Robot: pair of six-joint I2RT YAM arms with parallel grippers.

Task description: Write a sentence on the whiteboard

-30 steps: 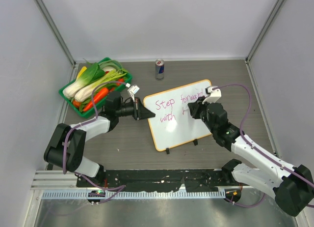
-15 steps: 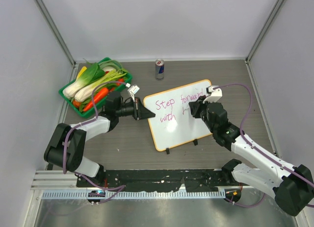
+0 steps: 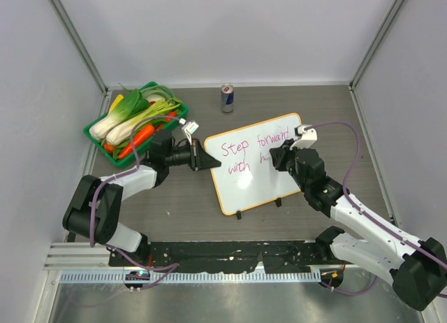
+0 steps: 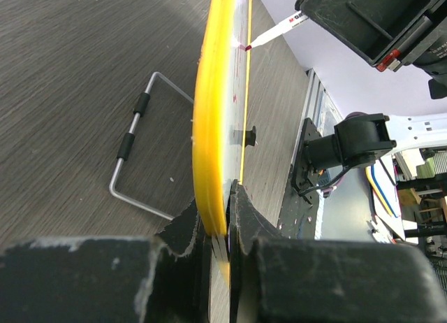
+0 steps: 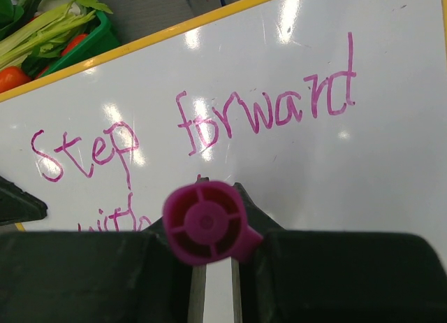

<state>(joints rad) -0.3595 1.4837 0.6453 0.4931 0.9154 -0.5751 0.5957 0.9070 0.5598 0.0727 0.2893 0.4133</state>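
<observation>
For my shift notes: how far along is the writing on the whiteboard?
Done: the sentence reads "Step forward with" on the whiteboard. In hand: left gripper clamps the board's edge; right gripper holds the marker, tip on the second line. Left: its next word, barely begun.

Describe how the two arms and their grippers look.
Both the left arm and right arm have white links between bulky black joints, each trailed by a thin purple cable. The left gripper and right gripper are black and blocky, each with a small white module near the wrist.
</observation>
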